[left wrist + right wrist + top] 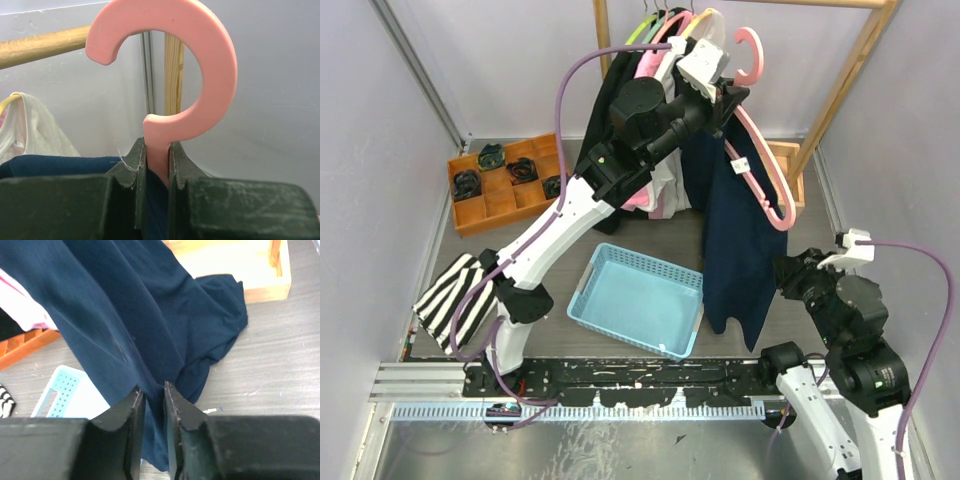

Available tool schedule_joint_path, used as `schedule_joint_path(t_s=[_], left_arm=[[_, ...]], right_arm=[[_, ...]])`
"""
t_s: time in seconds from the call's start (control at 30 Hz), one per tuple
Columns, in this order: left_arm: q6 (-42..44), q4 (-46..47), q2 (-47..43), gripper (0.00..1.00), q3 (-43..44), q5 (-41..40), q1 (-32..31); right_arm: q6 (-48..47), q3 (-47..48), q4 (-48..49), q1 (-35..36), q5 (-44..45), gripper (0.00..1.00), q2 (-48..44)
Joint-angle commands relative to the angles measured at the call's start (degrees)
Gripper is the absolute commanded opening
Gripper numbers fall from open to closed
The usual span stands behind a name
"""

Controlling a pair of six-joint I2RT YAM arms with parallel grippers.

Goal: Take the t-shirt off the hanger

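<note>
The left gripper (156, 167) is clamped tight on the neck of the pink hanger (217, 70), just under its hook, with its 2 fingers (131, 170) pressed against either side of the plastic. The arm holds the hanger up and tilted in front of the wooden rail (40, 47), where other clothes hang; the hook appears apart from the rail. The navy t-shirt (735, 240) is still on the hanger and drapes down from it to the right of the blue basket (582, 292), with its lower folds reaching the table (280, 355) near a wooden tray (235, 270). The right gripper (154, 397) is low at the shirt's hem, its jaws slightly open and opening wider, with no grip on the navy fabric. An orange divided box (470, 212) and a striped cloth (455, 295) lie well to the left.
</note>
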Motion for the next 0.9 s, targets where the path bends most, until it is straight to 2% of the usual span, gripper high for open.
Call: schedule_joint_path(t_s=[0.0,0.13,0.2,0.5,0.87], left_arm=[[-0.5,3.9,-5.0,0.0,-1.0,2.6,0.6],[-1.3,1.9,-5.1,0.0,-1.4,4.0,0.6],[-1.6,1.4,-5.3,0.0,-2.2,4.2,0.6],[-3.5,2.2,-8.5,0.0,-8.9,6.0,0.6],[-4.7,-0.1,-6.1,0.0,-6.2,7.6,0.6]], right_arm=[[-1.8,8.9,1.6,0.2,-1.5,0.32,3.4],[-3.9,11.6,3.0,0.2,0.0,0.48,3.6],[-4.9,13.0,3.2,0.2,1.2,0.5,4.2],[-8.7,20.4,4.9,0.2,3.8,0.55,5.2],[-13.5,29.1,3.2,0.9,13.6,0.57,8.3]])
